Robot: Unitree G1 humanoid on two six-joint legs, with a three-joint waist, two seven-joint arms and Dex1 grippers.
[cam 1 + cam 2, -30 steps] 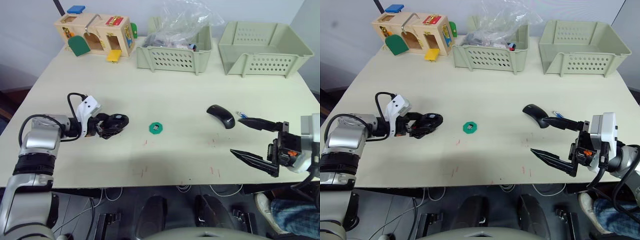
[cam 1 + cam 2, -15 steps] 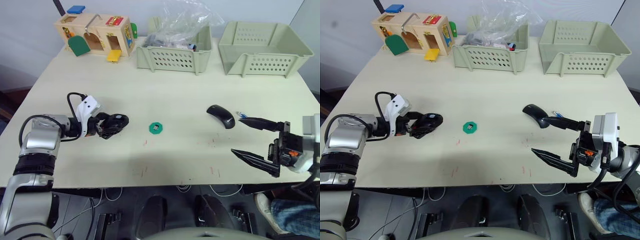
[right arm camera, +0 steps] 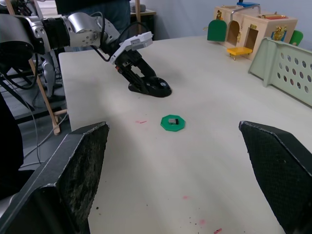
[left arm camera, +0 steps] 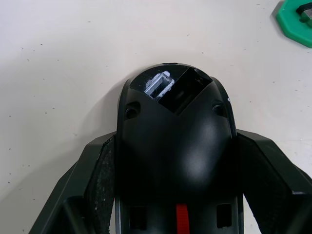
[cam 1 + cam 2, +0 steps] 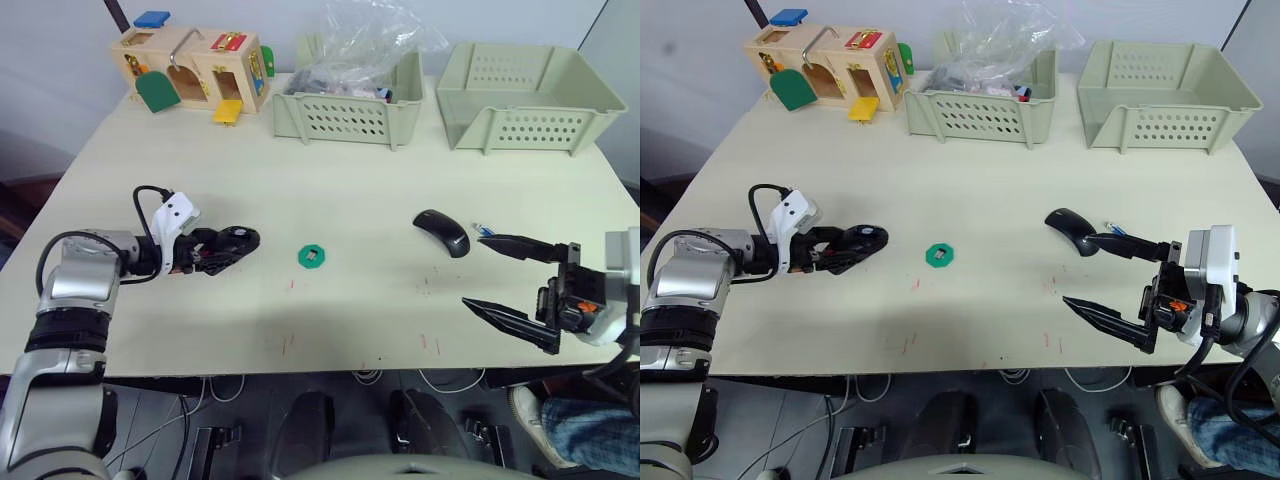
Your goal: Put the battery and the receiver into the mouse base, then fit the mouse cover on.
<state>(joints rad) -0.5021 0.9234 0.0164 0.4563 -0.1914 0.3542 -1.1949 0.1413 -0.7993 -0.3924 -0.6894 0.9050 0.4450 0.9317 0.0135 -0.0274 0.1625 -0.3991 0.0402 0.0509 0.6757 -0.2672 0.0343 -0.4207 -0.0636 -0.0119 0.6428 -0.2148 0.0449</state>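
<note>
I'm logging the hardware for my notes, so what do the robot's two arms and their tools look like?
Both arms are silver-grey metal with black joints. The left tool has a white wrist housing, a looping black cable and black fingers. The right tool has long, tapered black fingers, a white housing and small orange parts.

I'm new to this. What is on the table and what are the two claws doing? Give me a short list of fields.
mouse base: black, on the table, gripped at its sides by the left gripper
mouse cover: black shell, lying right of centre
battery: blue, just right of the cover
receiver: dark stub on a green disc
right gripper: open, holding nothing, near the battery
back of table: wooden latch box, two bins
</note>
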